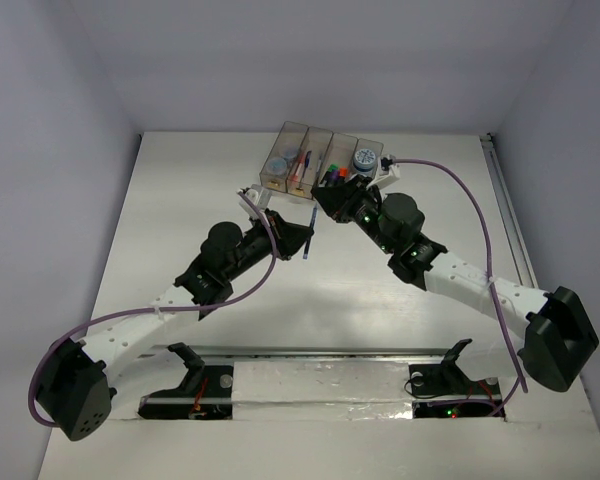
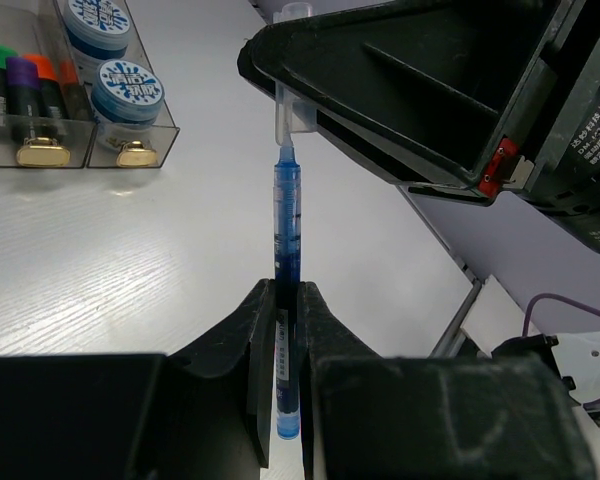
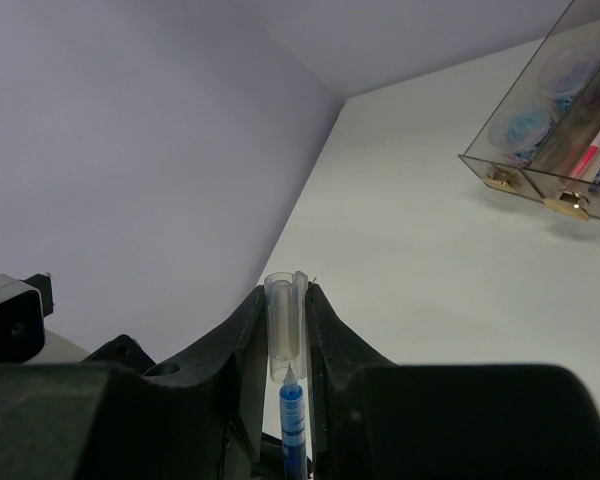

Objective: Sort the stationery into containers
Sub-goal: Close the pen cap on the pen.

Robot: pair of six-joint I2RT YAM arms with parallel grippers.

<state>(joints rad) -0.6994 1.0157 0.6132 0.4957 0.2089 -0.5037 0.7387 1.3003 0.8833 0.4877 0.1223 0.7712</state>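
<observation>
Left gripper [image 2: 287, 295] clamping pen [image 2: 287, 210], right gripper [image 3: 285, 300] pinching cap [image 3: 283, 330], clearest from right wrist

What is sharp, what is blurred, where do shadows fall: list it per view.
Top external: even diffuse light, only faint shadows. Left wrist: thin blue pen sharp, the black fingers gripping it dark. Right wrist: clear plastic cap crisp; smoky-brown translucent bins slightly soft, faint shadow beneath.

- Bins [image 2: 80, 150]: cut off by the top and left edges in the left wrist view, and by the right edge in the right wrist view.
- Blue pen [image 2: 286, 220]: lower barrel partly hidden inside the left gripper [image 2: 286, 292].
- Clear cap [image 3: 283, 330]: base hidden inside the right gripper [image 3: 285, 293].
- Items [image 1: 302, 165] in the bins: small but identifiable in the top view.
</observation>
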